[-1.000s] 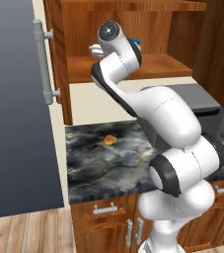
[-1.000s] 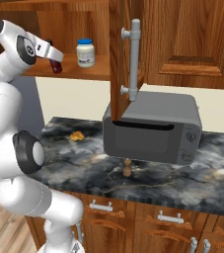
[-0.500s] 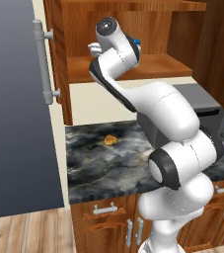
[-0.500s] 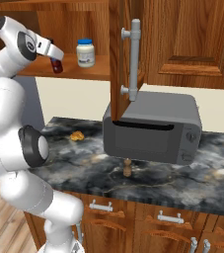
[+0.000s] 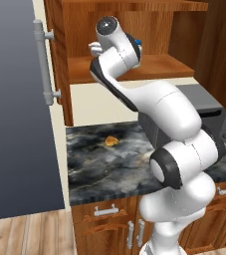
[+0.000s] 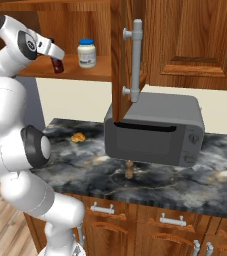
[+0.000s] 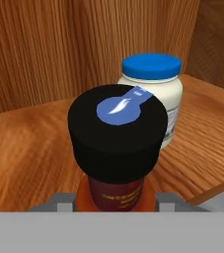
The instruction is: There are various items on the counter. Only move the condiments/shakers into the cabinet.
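My gripper (image 6: 55, 58) is shut on the dark-red sauce bottle (image 6: 58, 65), which hangs just over the left part of the cabinet shelf (image 6: 102, 73). In the hand view the bottle's black cap (image 7: 116, 133) sits just beyond my fingertips (image 7: 60, 203), above the wooden shelf (image 7: 24, 148). The blue-lidded white jar (image 6: 86, 53) (image 7: 155, 94) stands on the shelf just right of the bottle. The small brown shaker (image 6: 129, 170) is upright on the counter (image 6: 85, 170) in front of the toaster oven. The orange-tan food lump (image 6: 77, 137) (image 5: 111, 141) lies at the counter's back left.
A grey toaster oven (image 6: 155, 130) stands on the counter under the cabinet. The open cabinet door (image 6: 127, 55) with its silver handle juts out right of the jar. A tall grey panel (image 5: 10, 99) rises left of the counter. Wooden drawers (image 6: 135, 220) run below.
The wrist has shifted slightly upward with the bottle still held at the shelf. The jar, shaker and food lump have not moved.
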Tool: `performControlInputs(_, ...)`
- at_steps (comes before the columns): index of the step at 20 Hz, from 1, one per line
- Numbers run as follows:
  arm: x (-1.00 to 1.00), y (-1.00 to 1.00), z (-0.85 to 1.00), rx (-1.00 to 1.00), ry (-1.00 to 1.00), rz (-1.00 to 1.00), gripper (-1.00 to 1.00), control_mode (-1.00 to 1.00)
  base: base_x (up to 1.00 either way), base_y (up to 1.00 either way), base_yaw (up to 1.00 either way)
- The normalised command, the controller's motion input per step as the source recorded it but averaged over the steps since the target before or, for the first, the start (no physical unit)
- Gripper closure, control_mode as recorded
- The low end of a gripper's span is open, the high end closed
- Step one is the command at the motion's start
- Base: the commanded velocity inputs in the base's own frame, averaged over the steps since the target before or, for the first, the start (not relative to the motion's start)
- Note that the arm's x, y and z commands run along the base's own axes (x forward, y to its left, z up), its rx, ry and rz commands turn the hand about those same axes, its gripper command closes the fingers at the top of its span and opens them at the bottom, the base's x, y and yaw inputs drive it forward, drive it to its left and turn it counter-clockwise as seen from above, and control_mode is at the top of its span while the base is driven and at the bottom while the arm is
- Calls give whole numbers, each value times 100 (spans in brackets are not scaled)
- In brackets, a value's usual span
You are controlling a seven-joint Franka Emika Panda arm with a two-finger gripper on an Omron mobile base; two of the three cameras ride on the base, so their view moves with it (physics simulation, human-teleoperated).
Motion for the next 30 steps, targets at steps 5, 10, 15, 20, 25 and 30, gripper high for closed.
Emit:
performControlInputs(5, 17, -20, -33, -3, -5, 3, 100, -100, 0, 0, 0)
performControlInputs(10, 24, -13, -17, -1, -2, 1, 100, -100, 0, 0, 0)
performControlInputs(15, 25, -1, -2, 0, 0, 0, 100, -100, 0, 0, 0)
performControlInputs(20, 20, 0, -15, 0, -1, 0, 100, -100, 0, 0, 0)
performControlInputs(25, 12, 0, -28, 0, -1, 0, 100, -100, 0, 0, 0)
performControlInputs(30, 6, 0, -28, 0, -1, 0, -100, -100, 0, 0, 0)
